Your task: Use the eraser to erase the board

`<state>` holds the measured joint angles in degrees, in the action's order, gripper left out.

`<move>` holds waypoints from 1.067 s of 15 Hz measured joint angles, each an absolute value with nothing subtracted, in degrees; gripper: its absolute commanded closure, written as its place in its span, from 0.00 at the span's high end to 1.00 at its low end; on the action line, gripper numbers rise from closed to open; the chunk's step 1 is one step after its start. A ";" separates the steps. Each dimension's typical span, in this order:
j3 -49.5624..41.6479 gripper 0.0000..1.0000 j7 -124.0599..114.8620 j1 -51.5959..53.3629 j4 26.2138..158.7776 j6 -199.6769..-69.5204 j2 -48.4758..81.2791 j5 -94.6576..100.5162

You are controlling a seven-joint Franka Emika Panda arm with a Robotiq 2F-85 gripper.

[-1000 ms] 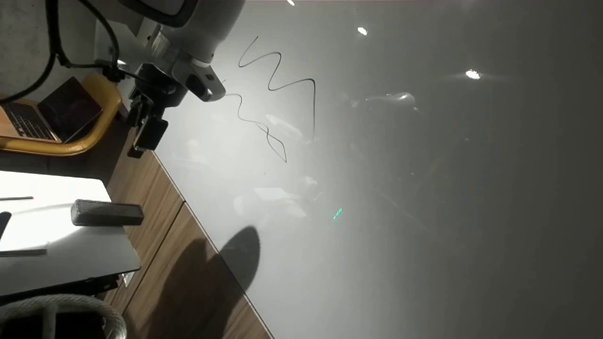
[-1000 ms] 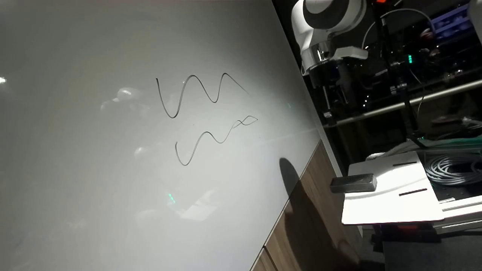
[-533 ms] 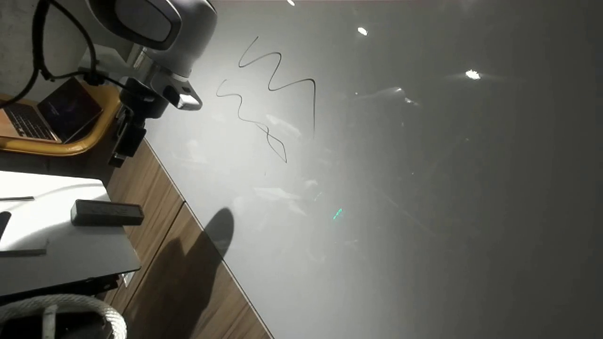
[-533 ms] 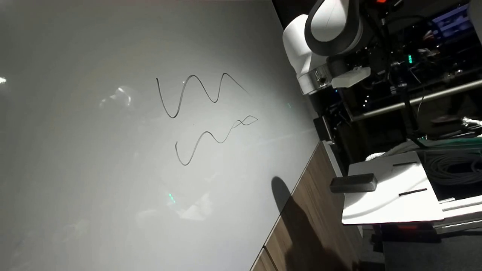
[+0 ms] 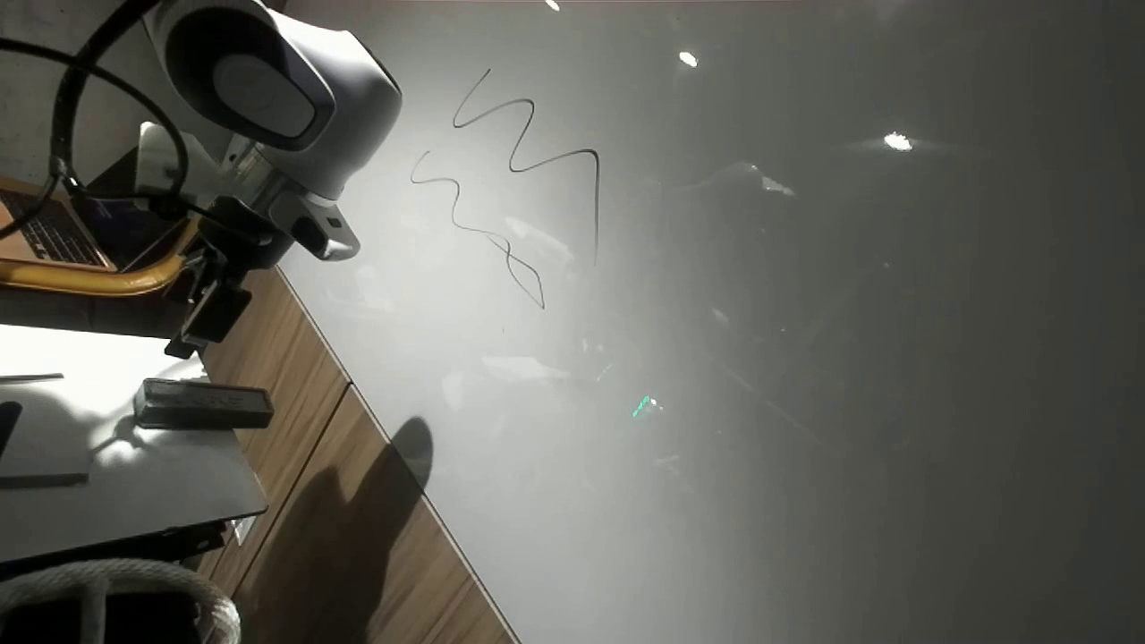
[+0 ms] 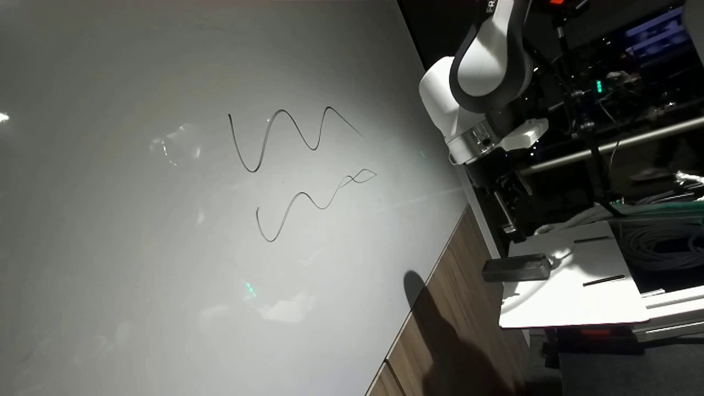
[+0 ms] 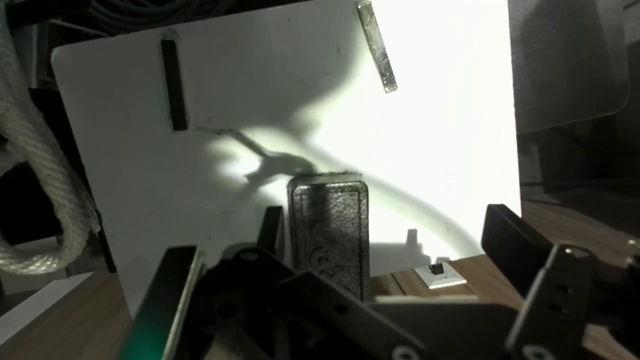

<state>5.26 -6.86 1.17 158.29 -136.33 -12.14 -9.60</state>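
Note:
The grey eraser (image 5: 204, 405) lies on a small white tabletop, one end sticking out past its edge; it also shows in an exterior view (image 6: 516, 269). The large white board (image 5: 769, 429) bears two thin dark zigzag lines, seen in both exterior views (image 6: 165, 308). My gripper (image 5: 185, 347) is open and empty, just above the eraser. In the wrist view my gripper (image 7: 382, 227) has the eraser (image 7: 330, 225) between its fingers, close to the left finger (image 7: 271, 227), with a wide gap to the right finger (image 7: 515, 245). The eraser's near end is hidden behind the gripper.
The white tabletop (image 7: 240, 90) has two dark slots. A wood panel (image 5: 295, 394) runs between it and the board. A yellow-edged chair with an open laptop (image 5: 54, 233) stands behind the arm. A thick rope (image 7: 40, 165) hangs beside the tabletop.
The arm has come down towards the tabletop, bringing the open gripper from well above to just over the eraser. The eraser and the lines on the board have not moved.

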 measured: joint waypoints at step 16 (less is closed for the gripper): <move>5.43 1.00 -15.41 2.23 158.03 -152.47 -1.51 16.71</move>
<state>5.43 -15.41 2.23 158.03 -152.47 -1.51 16.71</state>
